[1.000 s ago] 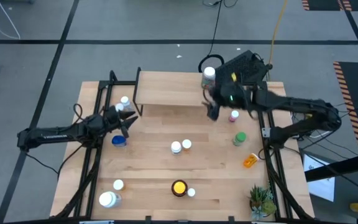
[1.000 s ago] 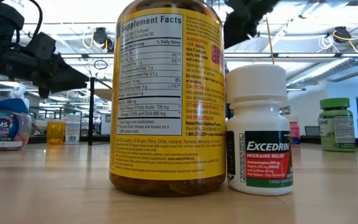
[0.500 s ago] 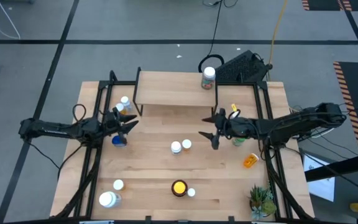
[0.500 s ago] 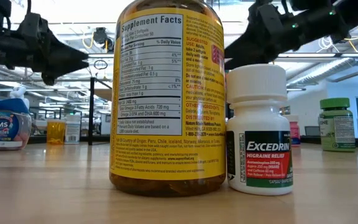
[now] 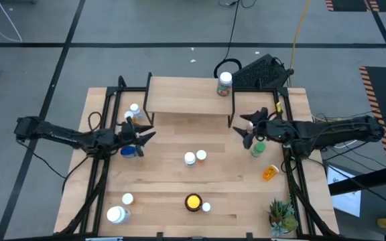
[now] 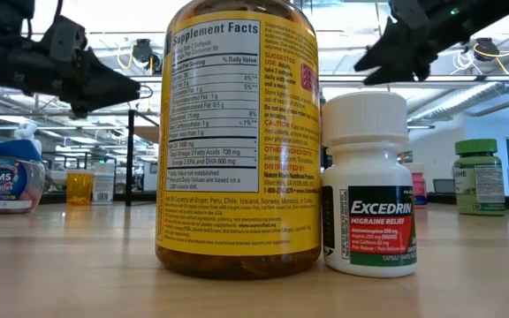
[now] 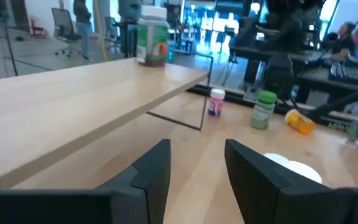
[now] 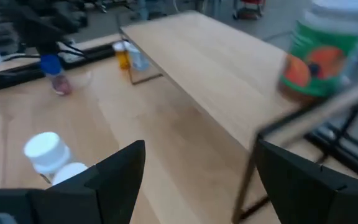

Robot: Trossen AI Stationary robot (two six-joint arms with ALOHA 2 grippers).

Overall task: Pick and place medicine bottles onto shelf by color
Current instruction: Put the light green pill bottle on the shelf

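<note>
The right end effector [image 5: 249,131], fingers apart and empty, hovered over the table [image 5: 173,177] just off the shelf [image 5: 186,97]. The green bottle [image 5: 258,148] stood upright immediately beside it, toward the table's front edge; an orange bottle [image 5: 269,173] lay farther on. The left end effector [image 5: 141,134], also apart, hung by the blue bottle [image 5: 129,151].

Between the left gripper's [image 7: 196,163] parted dark fingers [image 7: 153,168] lies bare tabletop [image 7: 185,168], with the shelf [image 7: 86,102] carrying a green-labelled bottle [image 7: 152,41] beyond.
</note>
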